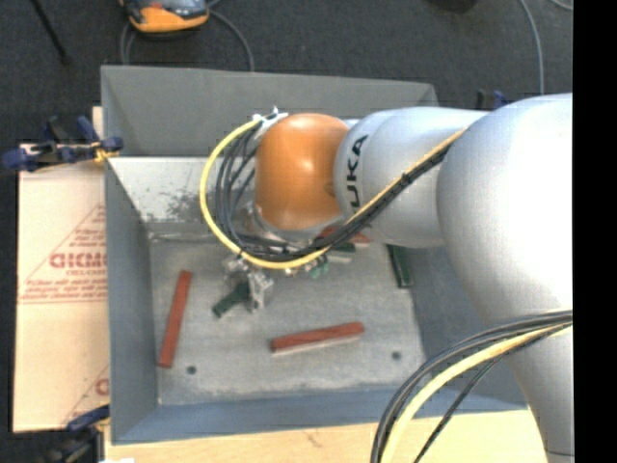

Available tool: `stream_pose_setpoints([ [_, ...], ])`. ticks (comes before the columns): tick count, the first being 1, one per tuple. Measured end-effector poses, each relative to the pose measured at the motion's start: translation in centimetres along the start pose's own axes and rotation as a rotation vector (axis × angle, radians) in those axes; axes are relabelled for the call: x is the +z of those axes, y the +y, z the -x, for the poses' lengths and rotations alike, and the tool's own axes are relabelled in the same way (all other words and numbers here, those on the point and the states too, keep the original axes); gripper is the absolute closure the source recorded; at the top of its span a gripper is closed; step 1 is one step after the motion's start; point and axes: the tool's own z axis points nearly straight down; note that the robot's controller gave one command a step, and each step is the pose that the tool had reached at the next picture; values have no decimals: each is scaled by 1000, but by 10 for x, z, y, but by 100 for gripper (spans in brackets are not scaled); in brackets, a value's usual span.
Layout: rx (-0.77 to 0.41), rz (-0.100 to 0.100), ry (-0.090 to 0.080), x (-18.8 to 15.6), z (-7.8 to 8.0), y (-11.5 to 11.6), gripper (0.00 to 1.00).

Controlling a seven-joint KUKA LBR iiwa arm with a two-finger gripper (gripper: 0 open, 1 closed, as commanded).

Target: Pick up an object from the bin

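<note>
**Arm** (463, 191): grey, reaching in from the right and covering the far right part of the bin. An orange cover (299, 172) and looped cables sit at its wrist.

**Bin** (289, 384): grey metal, with most of its floor bare. It holds a few scattered things, not a heap.

**Red-brown stick, left** (174, 317): lies flat near the left wall, running near to far, well apart from the gripper.

**Red-brown stick, near** (317, 338): lies flat across the near middle of the floor, near the gripper but not touching it.

**Dark green bar** (400, 265): lies at the right, partly under the arm.

**Gripper** (249, 285): low over the middle of the floor, below the orange cover. Whether it is spread or closed cannot be told.

**Small dark green piece** (229, 303): lies at the gripper's near left tip, touching it or just beside it. It is the likeliest thing for the pick.

**Progress**: the approach looks done. A firm grasp is not evident, and nothing has visibly been lifted clear of the floor. Closing and raising are judged still to come.
</note>
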Motion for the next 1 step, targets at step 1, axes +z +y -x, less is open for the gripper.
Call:
stream_pose_setpoints([
  [1, -37, -1, 0, -128, -8, 3, 100],
])
